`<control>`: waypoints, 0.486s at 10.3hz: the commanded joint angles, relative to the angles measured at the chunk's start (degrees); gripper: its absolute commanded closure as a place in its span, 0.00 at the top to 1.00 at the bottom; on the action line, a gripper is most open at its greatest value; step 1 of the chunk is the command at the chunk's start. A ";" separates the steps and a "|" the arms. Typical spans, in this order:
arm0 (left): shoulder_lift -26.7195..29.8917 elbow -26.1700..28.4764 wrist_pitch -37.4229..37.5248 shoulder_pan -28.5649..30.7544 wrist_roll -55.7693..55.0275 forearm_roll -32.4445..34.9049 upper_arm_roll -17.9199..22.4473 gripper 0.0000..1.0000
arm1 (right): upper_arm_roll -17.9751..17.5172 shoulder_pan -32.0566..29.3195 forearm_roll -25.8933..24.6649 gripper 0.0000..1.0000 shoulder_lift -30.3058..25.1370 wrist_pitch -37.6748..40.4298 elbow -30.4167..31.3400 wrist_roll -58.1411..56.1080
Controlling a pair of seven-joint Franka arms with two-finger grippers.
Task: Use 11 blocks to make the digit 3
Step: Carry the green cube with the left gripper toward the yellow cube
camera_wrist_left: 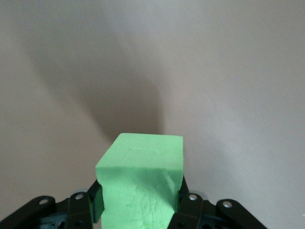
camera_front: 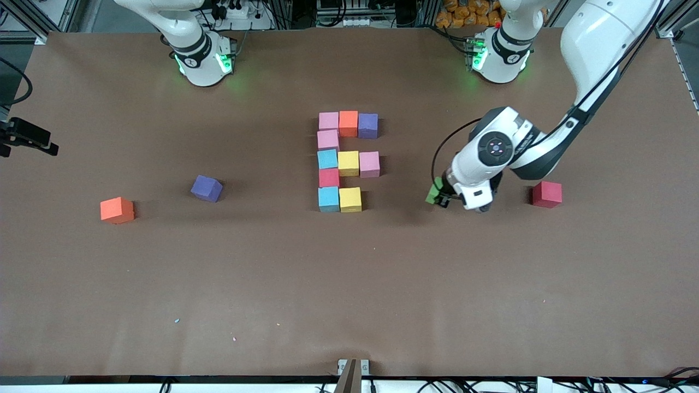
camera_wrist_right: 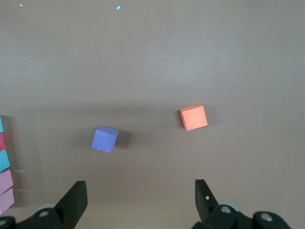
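My left gripper (camera_front: 440, 195) (camera_wrist_left: 139, 199) is shut on a green block (camera_front: 434, 192) (camera_wrist_left: 141, 179), toward the left arm's end of the table from the figure. The digit 3 (camera_front: 348, 161) is a mirrored, E-like figure of several touching blocks in mid-table: a pink, orange and purple row at the top, and cyan (camera_front: 329, 198) and yellow (camera_front: 350, 199) at the bottom. My right gripper (camera_wrist_right: 140, 200) hangs open and empty, high over a loose purple block (camera_wrist_right: 105, 139) (camera_front: 206, 188) and a loose orange block (camera_wrist_right: 193, 117) (camera_front: 117, 210). It is at the left edge of the front view.
A loose red block (camera_front: 547, 194) lies just past my left gripper toward the left arm's end. The brown table mat (camera_front: 349, 284) is bare nearer the front camera. The figure's edge (camera_wrist_right: 4, 162) shows at the side of the right wrist view.
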State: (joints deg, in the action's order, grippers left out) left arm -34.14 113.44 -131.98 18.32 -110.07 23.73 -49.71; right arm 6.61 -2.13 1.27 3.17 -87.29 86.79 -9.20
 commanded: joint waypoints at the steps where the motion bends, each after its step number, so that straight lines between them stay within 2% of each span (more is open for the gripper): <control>1: -4.96 -8.91 2.16 -8.25 -7.23 0.80 4.16 0.00 | -0.02 0.19 -0.56 1.00 -0.27 -0.16 0.13 0.14; 3: -6.63 -14.01 2.17 -17.48 -14.69 0.62 10.48 0.00 | -0.02 0.19 -0.56 1.00 -0.27 -0.16 0.13 0.06; 5: -8.39 -17.36 2.17 -21.03 -21.47 0.62 12.35 0.00 | -0.02 0.19 -0.56 1.00 -0.27 -0.25 0.13 0.14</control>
State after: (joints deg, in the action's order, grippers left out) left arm -40.63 99.88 -131.41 -0.83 -127.64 23.73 -38.37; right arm 6.60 -2.10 1.27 3.20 -87.30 86.79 -9.20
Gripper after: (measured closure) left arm 0.423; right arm 0.000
